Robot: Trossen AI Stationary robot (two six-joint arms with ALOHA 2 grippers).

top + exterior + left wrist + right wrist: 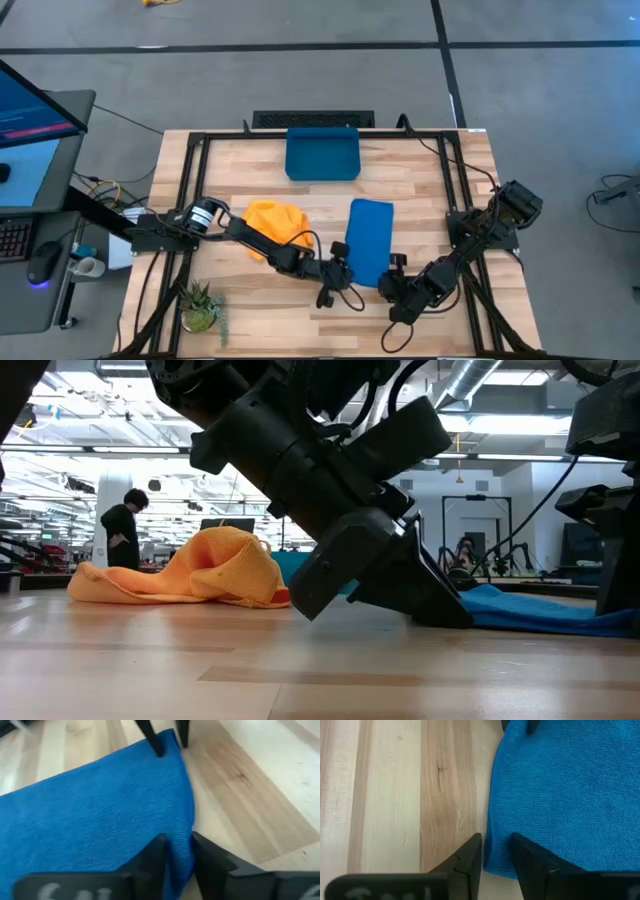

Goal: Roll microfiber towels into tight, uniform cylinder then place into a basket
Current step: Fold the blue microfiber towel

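I have both dark arms reaching in over the wooden slatted counter (420, 180) toward the medium blue microfiber towel (370, 240), which lies flat and lengthwise right of centre, its far end near the basket and its near end between the two grippers. The left gripper (176, 851) sits at the near left corner of that towel; in the left wrist view its two dark fingers (150, 857) straddle the towel's edge with a narrow gap, cloth lying between them, so I read it as pinching the blue towel's corner. The right gripper (496, 851) is at the near right corner; in the right wrist view its fingers (470, 855) stand a little apart with the towel's corner edge sitting in the gap, but I cannot tell whether they have actually clamped the cloth. The yellow-orange microfiber towel (275, 225) lies crumpled in a loose heap left of the blue one, partly under the left arm; the low view shows it humped up off the counter. The dark blue rectangular plastic basket (322, 155) sits at the far edge, centre, well apart from both grippers. A small potted green plant (203, 305) stands at the near left corner.
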